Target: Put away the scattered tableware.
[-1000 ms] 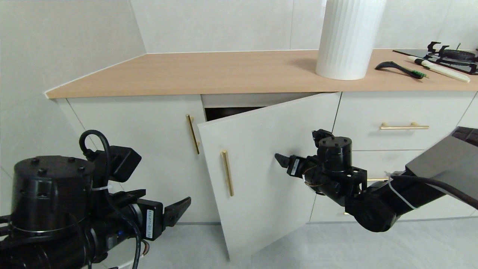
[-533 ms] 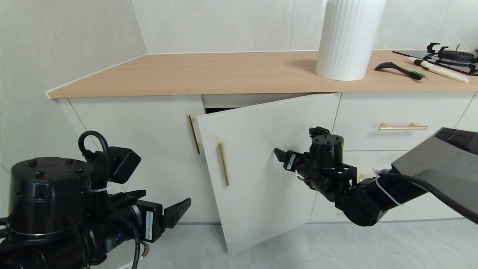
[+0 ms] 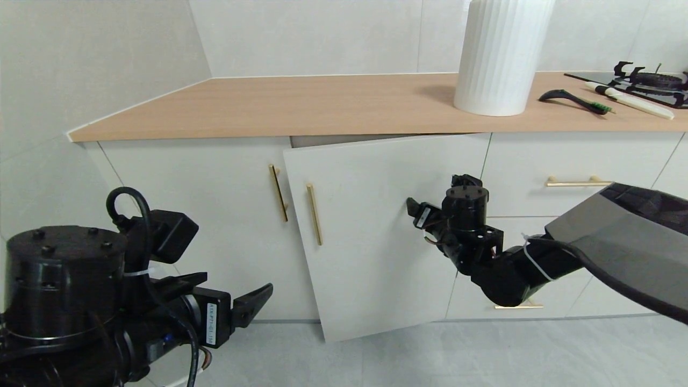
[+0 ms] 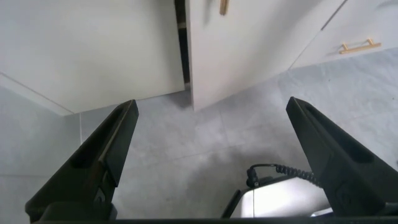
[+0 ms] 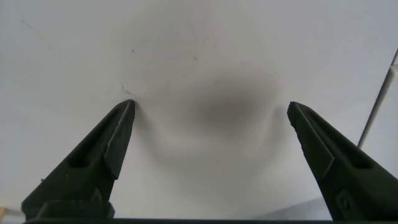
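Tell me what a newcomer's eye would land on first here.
The white cabinet door standing ajar under the wooden countertop, with the right gripper spread open right at its face. Next, the tall ribbed white vase standing on the countertop above, toward the right. The left gripper sits low at the left, open over the floor.

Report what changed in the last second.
The door swung nearly shut, and the dark gap above it is gone. The right end effector, open, followed it inward at its face, apparently pushing. The left end effector stayed low and open. The vase and ladle on the counter did not move.
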Robot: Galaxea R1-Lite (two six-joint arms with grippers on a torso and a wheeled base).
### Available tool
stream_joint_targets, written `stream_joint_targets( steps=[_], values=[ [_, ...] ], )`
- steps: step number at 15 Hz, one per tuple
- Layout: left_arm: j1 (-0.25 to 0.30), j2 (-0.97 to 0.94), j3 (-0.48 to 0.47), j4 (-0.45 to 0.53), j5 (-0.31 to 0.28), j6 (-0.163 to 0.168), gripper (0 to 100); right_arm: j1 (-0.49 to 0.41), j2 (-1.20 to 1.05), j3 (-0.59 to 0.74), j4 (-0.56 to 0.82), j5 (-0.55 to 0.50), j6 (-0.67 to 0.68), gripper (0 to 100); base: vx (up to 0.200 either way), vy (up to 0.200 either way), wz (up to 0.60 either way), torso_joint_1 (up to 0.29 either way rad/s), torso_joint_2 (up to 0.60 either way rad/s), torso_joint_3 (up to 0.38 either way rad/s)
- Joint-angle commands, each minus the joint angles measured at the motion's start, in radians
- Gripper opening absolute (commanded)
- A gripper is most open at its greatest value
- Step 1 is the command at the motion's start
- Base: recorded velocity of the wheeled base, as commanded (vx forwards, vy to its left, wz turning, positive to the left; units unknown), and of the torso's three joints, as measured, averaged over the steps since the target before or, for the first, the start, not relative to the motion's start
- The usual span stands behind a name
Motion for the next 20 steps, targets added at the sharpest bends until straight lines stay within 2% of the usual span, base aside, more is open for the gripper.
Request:
stream_joint_targets(
  steps=[1,6,9,20],
  values=[
    [0.0,0.0,-0.001,0.0,0.0,0.0,100,-0.011,0.039,-0.036,0.003,-0.025,-0.001,100,0.0,0.0,0.0,0.0,0.0,0.0],
    [0.0,0.0,-0.001,0.0,0.0,0.0,100,-0.012,0.049,-0.063,0.004,-0.04,-0.001,100,0.0,0.0,0.0,0.0,0.0,0.0],
    [0.0,0.001,-0.001,0.0,0.0,0.0,100,-0.02,0.084,-0.116,0.004,-0.103,-0.001,100,0.0,0.0,0.0,0.0,0.0,0.0],
    [0.0,0.0,-0.004,0.0,0.0,0.0,100,-0.027,0.084,-0.126,-0.002,-0.122,-0.001,100,0.0,0.0,0.0,0.0,0.0,0.0]
  ],
)
